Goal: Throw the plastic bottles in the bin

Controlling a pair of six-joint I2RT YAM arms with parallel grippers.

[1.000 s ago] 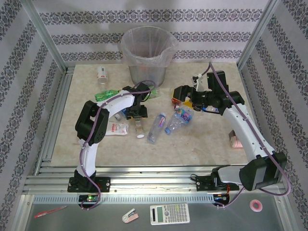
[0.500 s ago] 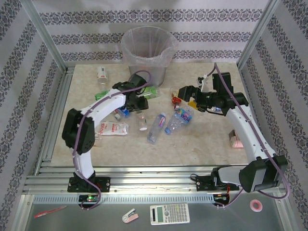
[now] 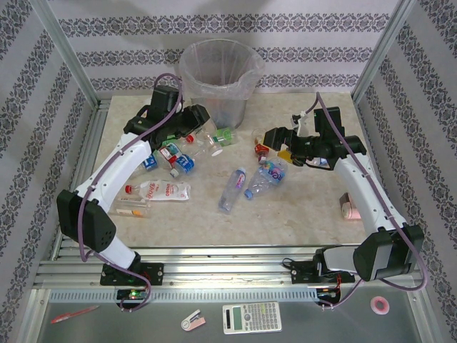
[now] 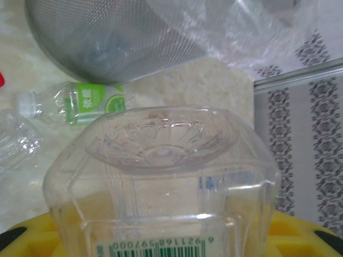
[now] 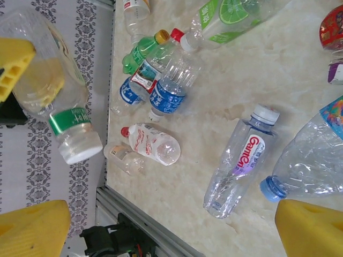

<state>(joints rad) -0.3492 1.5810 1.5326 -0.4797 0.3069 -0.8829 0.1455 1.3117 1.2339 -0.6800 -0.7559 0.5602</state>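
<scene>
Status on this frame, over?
Left gripper shut on clear bottle, aloft beside bin. Right gripper open over loose bottles. Nothing between bottle and bin.

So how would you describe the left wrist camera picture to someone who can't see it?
A clear plastic bottle, its ribbed base toward the camera, is held by the left gripper between yellow fingers. Beyond it stands the grey bin with a clear liner, and a green-labelled bottle lies on the pale table near it.
</scene>
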